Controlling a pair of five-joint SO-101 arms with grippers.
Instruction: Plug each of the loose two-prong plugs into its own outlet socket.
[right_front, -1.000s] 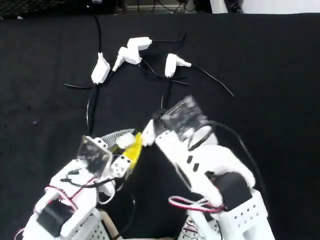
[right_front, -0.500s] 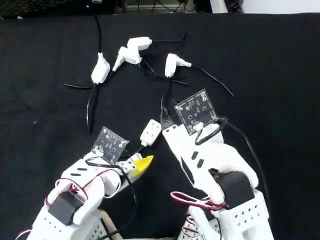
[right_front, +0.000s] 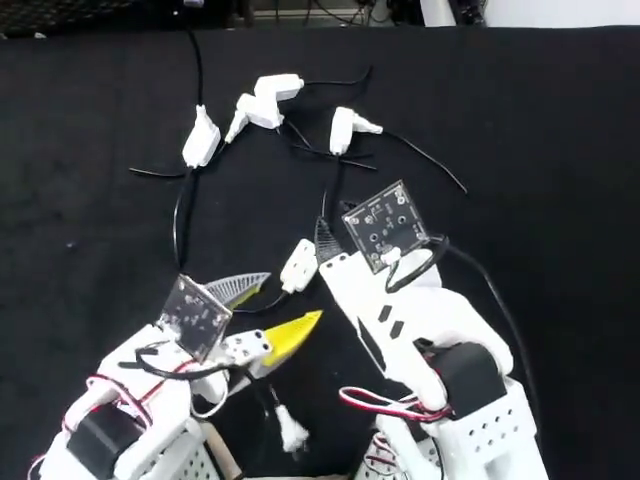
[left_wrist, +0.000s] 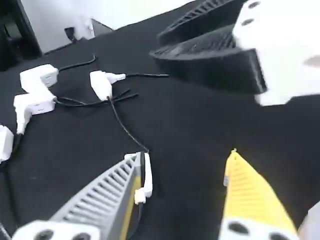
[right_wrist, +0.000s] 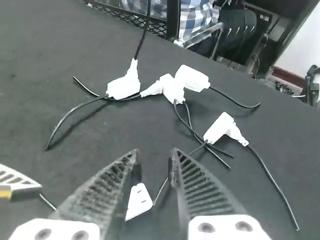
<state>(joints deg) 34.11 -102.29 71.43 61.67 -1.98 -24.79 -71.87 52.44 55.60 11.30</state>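
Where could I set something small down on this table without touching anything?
Bare room lies at the left of the table, outside the looping black cable, and at its right, past the thin cable. The far middle is crowded with white plugs and tangled leads; the two arms take the near middle.

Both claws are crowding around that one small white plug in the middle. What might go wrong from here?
The left gripper and right gripper sit close around the white plug, so they might bump. Its thin cord lies between the left gripper's open jaws and could snag if lifted. Farther off, the crossing cords could drag the far white plugs along when one is pulled.
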